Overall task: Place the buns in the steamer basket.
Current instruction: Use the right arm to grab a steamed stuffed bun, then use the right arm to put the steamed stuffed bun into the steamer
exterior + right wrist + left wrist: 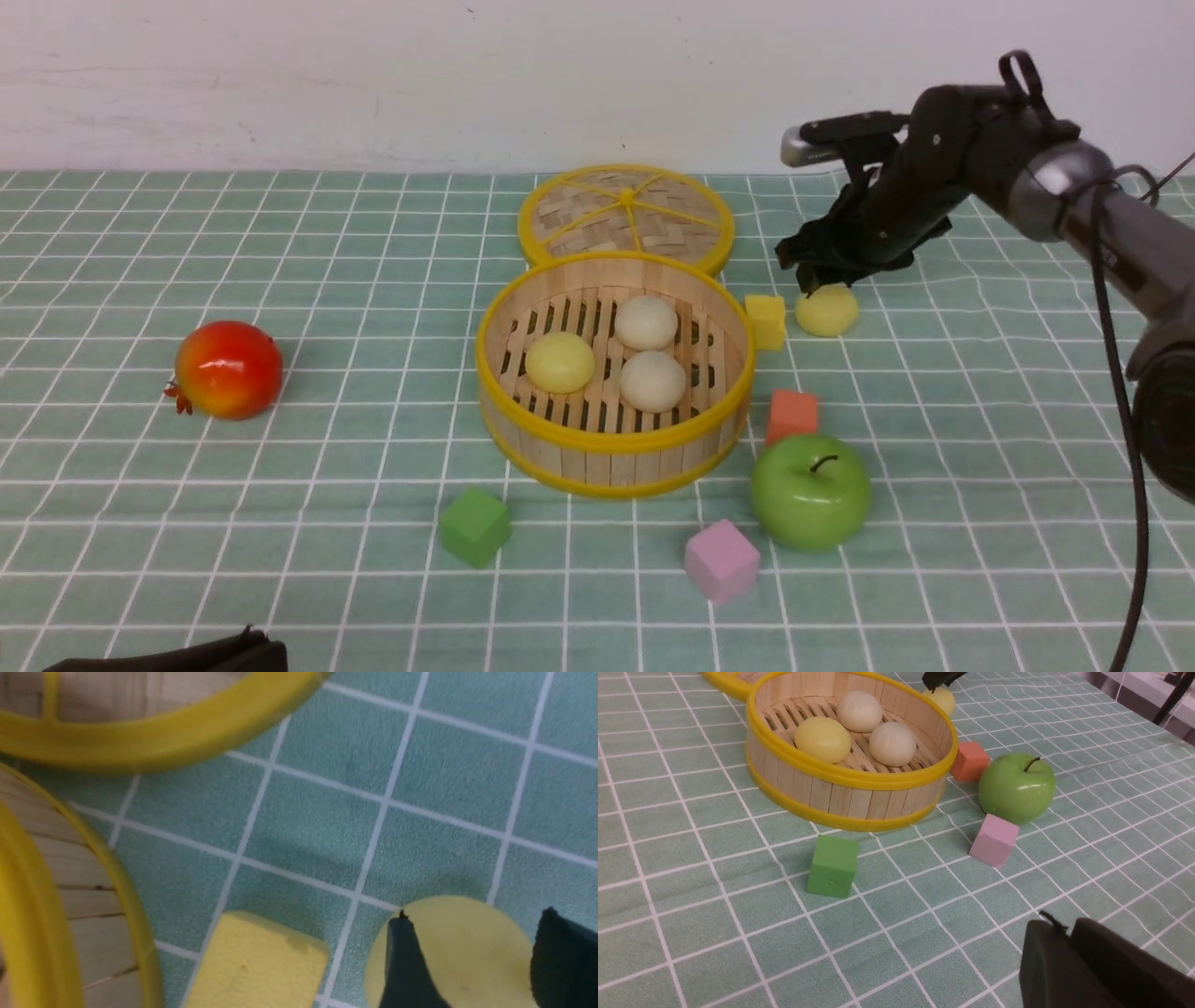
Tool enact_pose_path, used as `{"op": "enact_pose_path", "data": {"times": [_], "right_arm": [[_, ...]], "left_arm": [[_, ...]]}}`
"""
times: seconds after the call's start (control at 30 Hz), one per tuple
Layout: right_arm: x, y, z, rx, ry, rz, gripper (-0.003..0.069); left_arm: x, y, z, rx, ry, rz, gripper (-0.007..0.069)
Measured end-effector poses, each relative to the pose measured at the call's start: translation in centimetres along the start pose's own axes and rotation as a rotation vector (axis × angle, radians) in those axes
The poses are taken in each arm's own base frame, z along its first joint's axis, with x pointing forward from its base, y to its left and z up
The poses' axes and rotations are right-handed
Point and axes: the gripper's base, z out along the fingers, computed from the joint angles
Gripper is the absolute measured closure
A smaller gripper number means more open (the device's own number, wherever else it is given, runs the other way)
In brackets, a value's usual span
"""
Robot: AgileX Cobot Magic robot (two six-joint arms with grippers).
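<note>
We find the right gripper (812, 283) reaching for a yellow bun (829, 313) near the steamer basket (611, 446) — left gripper (1070, 933) jaws together.

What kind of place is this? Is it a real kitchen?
Probably not a kitchen: it looks like a robot practice table. A black robot arm reaches over a green checked tablecloth by a bare white wall, with a steamer basket, buns and coloured cubes laid out.
</note>
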Motion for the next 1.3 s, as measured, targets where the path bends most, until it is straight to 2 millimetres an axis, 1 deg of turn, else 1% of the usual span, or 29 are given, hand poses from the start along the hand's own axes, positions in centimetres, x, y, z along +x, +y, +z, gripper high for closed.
{"op": "enact_pose_path", "data": {"times": [0.17, 0.33, 0.4, 0.43, 0.53, 0.63, 0.73, 0.8, 0.83, 0.87, 0.9, 0.93, 0.97, 1.0, 1.07, 1.13, 1.17, 1.2, 1.23, 1.3], "right_arm": [[0.3, -0.2, 0.9, 0.016, -0.002, -0.010, 0.0330], [0.4, -0.3, 1.4, 0.024, -0.011, -0.012, 0.0415], [0.5, -0.4, 1.6, 0.027, -0.010, -0.013, 0.0460], [0.5, -0.4, 1.6, 0.027, -0.010, -0.013, 0.0460], [0.5, -0.4, 1.6, 0.030, -0.008, -0.017, 0.0555], [0.1, -0.3, 0.6, 0.031, -0.002, -0.028, 0.0643], [-0.5, -0.1, -1.4, 0.028, -0.004, -0.037, 0.0654], [-1.0, 0.3, -3.4, 0.009, 0.003, -0.048, 0.0654], [-1.5, 0.8, -4.9, -0.009, 0.001, -0.060, 0.0654], [-1.5, 1.0, -5.1, -0.020, 0.008, -0.063, 0.0654], [-1.9, 2.4, -7.5, -0.070, 0.010, -0.091, 0.0654], [-2.1, 3.2, -8.4, -0.098, 0.010, -0.107, 0.0654], [-2.1, 3.5, -8.6, -0.106, 0.014, -0.111, 0.0653], [-2.3, 5.4, -10.1, -0.164, 0.004, -0.139, 0.0651], [-2.6, 8.3, -11.7, -0.232, -0.022, -0.179, 0.0648], [-2.6, 10.7, -12.4, -0.275, -0.041, -0.207, 0.0647], [-2.6, 10.9, -12.4, -0.279, -0.043, -0.210, 0.0647], [-2.6, 12.6, -12.4, -0.301, -0.058, -0.233, 0.0648], [-2.5, 13.5, -12.3, -0.309, -0.069, -0.245, 0.0648], [-2.1, 16.1, -11.7, -0.339, -0.083, -0.275, 0.0647]], "left_arm": [[0.0, 0.0, 0.0, 0.000, 0.000, 0.000, 0.0565], [0.0, 0.0, 0.0, 0.000, 0.000, 0.000, 0.0565], [0.0, 0.0, 0.0, 0.000, 0.000, 0.000, 0.0564], [0.0, 0.0, 0.0, 0.000, 0.000, 0.000, 0.0564], [0.0, 0.0, 0.0, 0.000, 0.000, 0.000, 0.0557], [0.0, 0.0, 0.0, 0.000, 0.000, 0.000, 0.0554], [0.0, 0.0, 0.0, 0.000, 0.000, 0.000, 0.0552], [0.0, 0.0, 0.0, 0.000, 0.000, 0.000, 0.0550], [0.0, 0.0, 0.0, 0.000, 0.000, 0.000, 0.0550], [0.0, 0.0, 0.0, 0.000, 0.000, 0.000, 0.0550], [0.0, 0.0, 0.0, 0.000, 0.000, 0.000, 0.0549], [0.0, 0.0, 0.0, 0.000, 0.000, 0.000, 0.0549], [0.0, 0.0, 0.0, 0.000, 0.000, 0.000, 0.0549], [0.0, 0.0, 0.0, 0.000, 0.000, 0.000, 0.0547], [0.0, 0.0, 0.0, 0.000, 0.000, 0.000, 0.0546], [0.0, 0.0, 0.0, 0.000, 0.000, 0.000, 0.0544], [0.0, 0.0, 0.0, 0.000, 0.000, 0.000, 0.0543], [0.0, 0.0, 0.0, 0.000, 0.000, 0.000, 0.0541], [0.0, 0.0, 0.0, 0.000, 0.000, 0.000, 0.0539], [0.0, 0.0, 0.0, 0.000, 0.000, 0.000, 0.0535]]}}
